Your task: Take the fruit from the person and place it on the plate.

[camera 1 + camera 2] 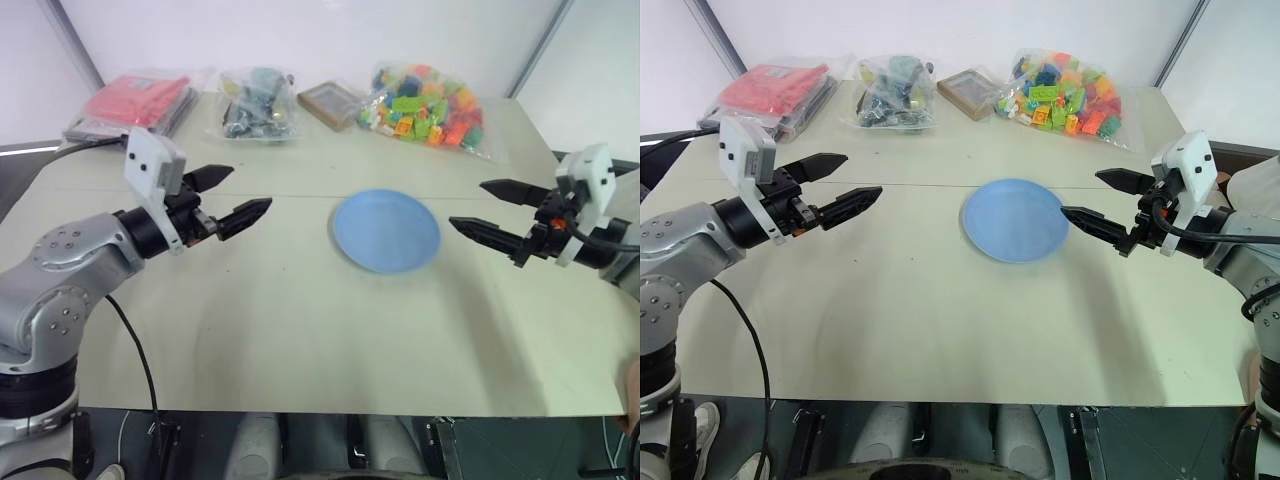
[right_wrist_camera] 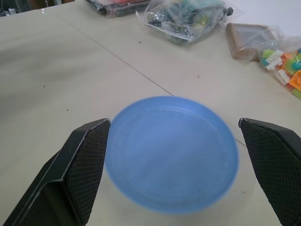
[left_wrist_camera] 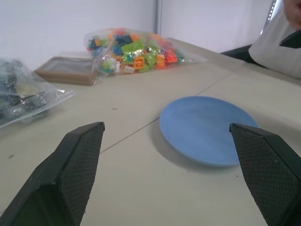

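A light-blue plate [image 1: 386, 230] sits bare mid-bench [image 1: 280, 330], flanked by the left end effector [image 1: 232, 196] and right end effector [image 1: 484, 208], both spread wide; bagged toy bricks [image 1: 424, 107] line the white-walled far edge.

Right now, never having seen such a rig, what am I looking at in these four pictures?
A two-armed robot at a pale table. Two pictures come from its head, looking down; two from cameras on its wrists, looking along the black fingers. The left gripper and the right gripper are both open, holding nothing, either side of an empty blue plate. Along the far edge lie a bag of coloured toy bricks, a brown flat box, a bag of dark parts and a red packet.
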